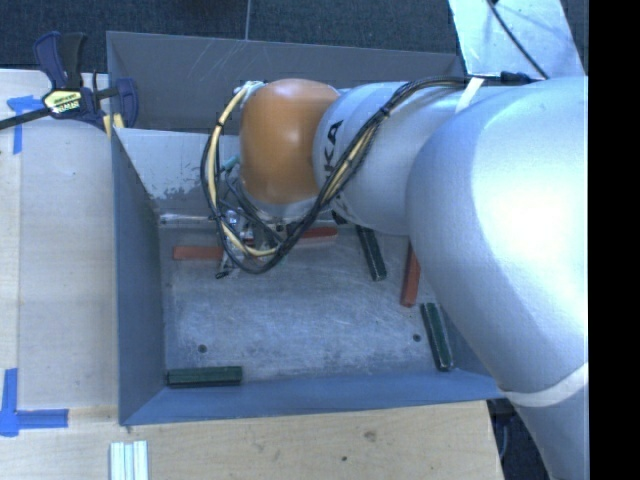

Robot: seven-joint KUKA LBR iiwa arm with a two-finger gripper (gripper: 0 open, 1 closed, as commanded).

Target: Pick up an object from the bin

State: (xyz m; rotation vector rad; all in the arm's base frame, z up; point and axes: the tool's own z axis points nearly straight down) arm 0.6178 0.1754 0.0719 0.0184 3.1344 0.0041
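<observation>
My gripper (238, 232) is low at the back left of the bin, mostly hidden under the arm's orange cover and cables. A reddish-brown flat stick (193, 253) lies just to its left on the bin floor, one end running under the gripper. A red stick (322, 232) shows on the gripper's right side, partly covered by the arm. Whether either stick is gripped cannot be seen.
A dark green stick (373, 256) and an orange-brown stick (409, 278) lie right of centre beside the arm. Another dark green stick (436, 336) rests near the right wall, and one more (204, 376) lies along the front wall. The arm covers the bin's right and back.
</observation>
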